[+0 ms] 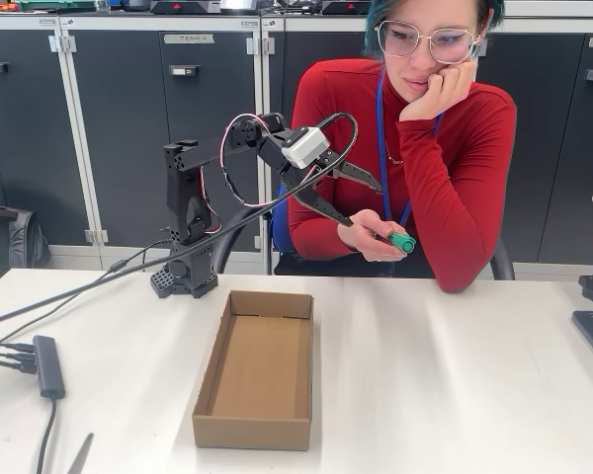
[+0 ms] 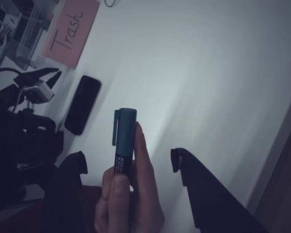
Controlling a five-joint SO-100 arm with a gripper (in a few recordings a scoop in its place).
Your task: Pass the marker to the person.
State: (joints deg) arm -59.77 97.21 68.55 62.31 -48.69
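Observation:
The person (image 1: 415, 148) in a red top sits behind the table, one hand at the cheek. Their other hand (image 1: 371, 237) holds the marker (image 1: 400, 240), green cap pointing right. My gripper (image 1: 366, 204) hangs open in the air just up and left of that hand, with nothing between its fingers. In the wrist view the marker (image 2: 123, 138) stands upright in the person's hand (image 2: 131, 204), between my spread fingertips (image 2: 80, 160) without touching them; the gripper (image 2: 127, 159) is open.
An open, shallow cardboard box (image 1: 203, 390) lies on the white table (image 1: 455, 395) in front of the arm's base. A cable hub (image 1: 47, 365) with cords sits at the left edge. The wrist view shows a black phone (image 2: 82, 104) and a pink "Trash" note (image 2: 70, 29).

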